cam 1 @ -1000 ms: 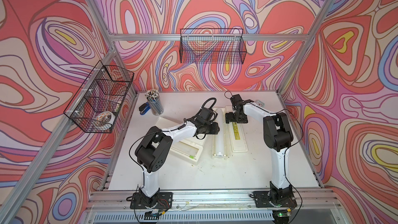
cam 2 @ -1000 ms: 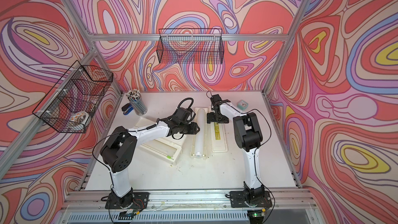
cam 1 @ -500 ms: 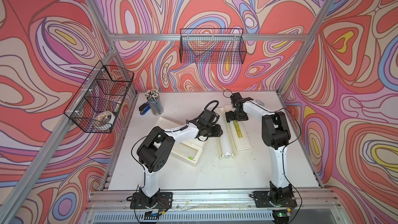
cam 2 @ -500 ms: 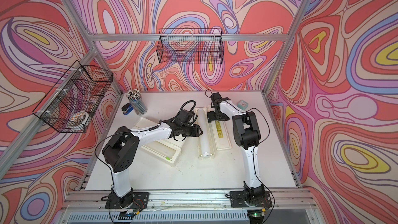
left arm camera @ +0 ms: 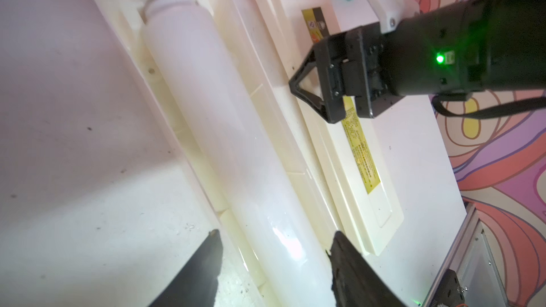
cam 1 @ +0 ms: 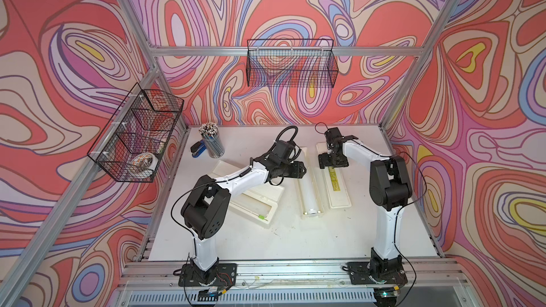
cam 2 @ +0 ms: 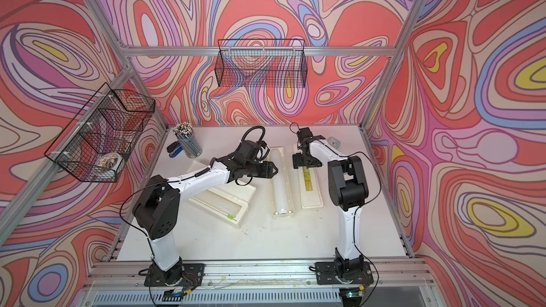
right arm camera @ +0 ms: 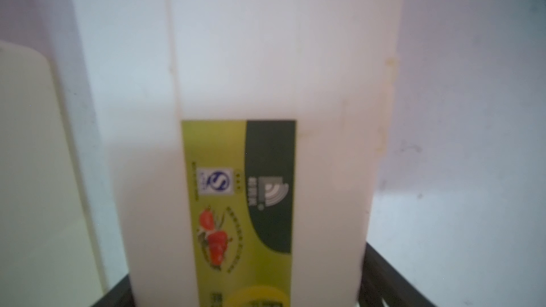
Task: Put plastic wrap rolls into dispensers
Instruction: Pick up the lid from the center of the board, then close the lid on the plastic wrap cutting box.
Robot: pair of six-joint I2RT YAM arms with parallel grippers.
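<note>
A translucent-white plastic wrap roll (cam 1: 308,190) (left arm camera: 221,128) lies in the open base (left arm camera: 161,107) of the middle dispenser. Its lid (cam 1: 339,197) (right arm camera: 266,54), with a yellow label strip, lies flat to the right. My left gripper (cam 1: 302,169) (left arm camera: 274,246) hangs open over the roll's far half, a finger on each side, touching nothing. My right gripper (cam 1: 331,163) (right arm camera: 245,290) is down on the lid's far end, shut across its width. A second dispenser (cam 1: 257,199) lies open under my left arm, its trough bare, a green slider tab (cam 1: 261,217) at its near end.
A cup of pencils (cam 1: 211,143) and a blue stapler (cam 1: 198,150) stand at the back left of the table. A small teal object (cam 2: 334,142) lies behind my right arm. Wire baskets hang on the left wall (cam 1: 134,140) and the back wall (cam 1: 291,66).
My left jaws have spread wider around the roll. My right jaws have narrowed onto the lid. The middle dispenser shifted slightly to the right.
</note>
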